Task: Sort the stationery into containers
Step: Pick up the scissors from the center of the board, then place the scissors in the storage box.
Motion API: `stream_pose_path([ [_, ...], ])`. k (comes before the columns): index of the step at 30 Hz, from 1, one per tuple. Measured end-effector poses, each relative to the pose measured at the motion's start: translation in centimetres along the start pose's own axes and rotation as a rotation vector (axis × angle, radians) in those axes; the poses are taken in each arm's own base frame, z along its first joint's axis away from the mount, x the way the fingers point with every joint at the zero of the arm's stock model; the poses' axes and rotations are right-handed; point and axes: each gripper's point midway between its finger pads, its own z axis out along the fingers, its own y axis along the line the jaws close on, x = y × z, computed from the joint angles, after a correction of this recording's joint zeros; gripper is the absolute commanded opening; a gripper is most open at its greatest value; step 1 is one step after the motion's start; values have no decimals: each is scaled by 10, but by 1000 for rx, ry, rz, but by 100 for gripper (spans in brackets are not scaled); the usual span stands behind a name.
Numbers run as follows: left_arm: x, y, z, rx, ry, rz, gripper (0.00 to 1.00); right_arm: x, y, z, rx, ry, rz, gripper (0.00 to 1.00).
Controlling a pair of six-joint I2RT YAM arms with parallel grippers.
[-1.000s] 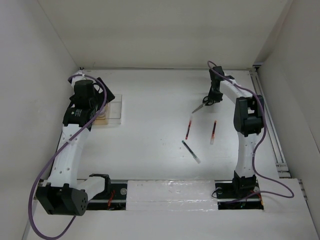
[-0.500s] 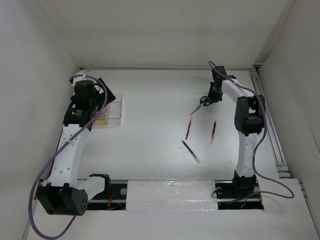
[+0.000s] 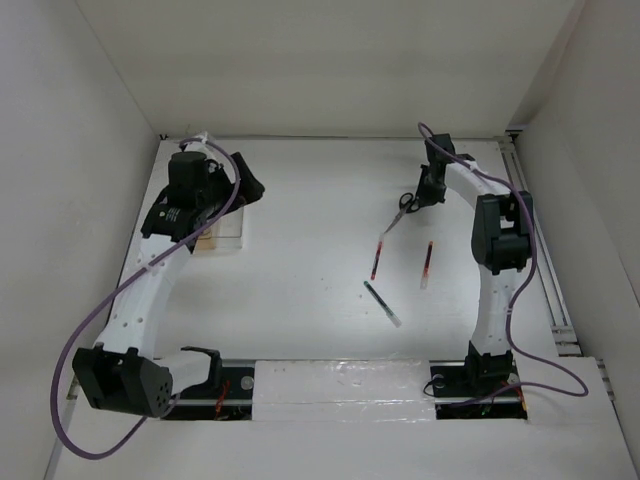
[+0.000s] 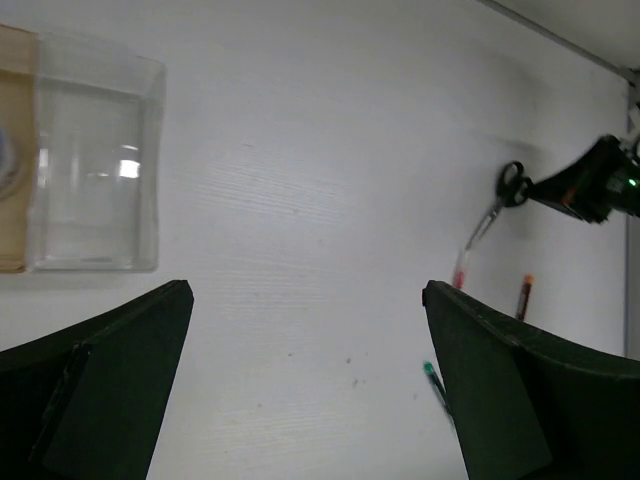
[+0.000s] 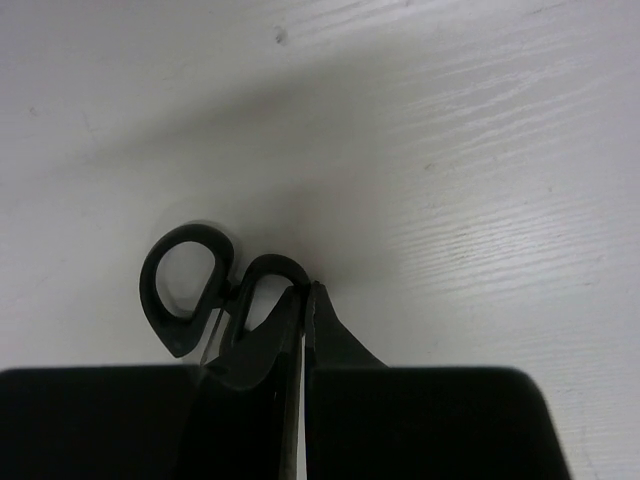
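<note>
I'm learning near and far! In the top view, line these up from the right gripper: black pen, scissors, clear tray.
1. The scissors, held in the right gripper.
2. The black pen, toward the arm bases.
3. The clear tray, far left side.

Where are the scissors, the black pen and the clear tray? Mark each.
scissors (image 3: 406, 204), top external view, black handle loop.
black pen (image 3: 380, 302), top external view, middle of barrel.
clear tray (image 4: 152, 170), left wrist view, right wall.

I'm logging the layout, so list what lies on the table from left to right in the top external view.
clear tray → first red pen → scissors → second red pen. The black pen is left out: its span overlaps the first red pen and the scissors.
</note>
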Motion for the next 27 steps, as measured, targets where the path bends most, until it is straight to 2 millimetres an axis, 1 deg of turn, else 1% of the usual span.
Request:
stream_pose_path([
  [3, 11, -31, 8, 113, 75, 27, 100, 4, 9, -7, -19, -23, -4, 0],
  [6, 16, -52, 15, 215, 125, 27, 100, 5, 23, -21, -44, -65, -7, 0],
  [8, 19, -63, 16, 280, 150, 22, 100, 1, 35, -38, -70, -112, -7, 0],
  [10, 18, -77, 15, 356, 163, 12, 100, -9, 50, -57, -104, -168, -8, 0],
  [12, 15, -90, 11, 427, 162, 7, 100, -20, 64, -76, -148, -225, -5, 0],
  [14, 10, -103, 6, 496, 150, 9, 100, -28, 73, -92, -187, -262, 0, 0],
  [15, 8, -108, 4, 525, 144, 12, 100, -31, 77, -99, -207, -275, 1, 0],
  [18, 7, -118, -1, 599, 142, 23, 100, -31, 90, -117, -256, -292, -14, 0],
  [20, 11, -121, -2, 631, 152, 29, 100, -22, 106, -131, -298, -296, -42, 0],
  [22, 15, -122, -3, 648, 163, 33, 100, -7, 130, -147, -347, -295, -87, 0],
  [25, 20, -121, -3, 660, 180, 38, 100, 23, 176, -175, -437, -298, -173, 0],
  [27, 22, -121, -2, 663, 186, 41, 100, 48, 208, -195, -507, -290, -235, 0],
])
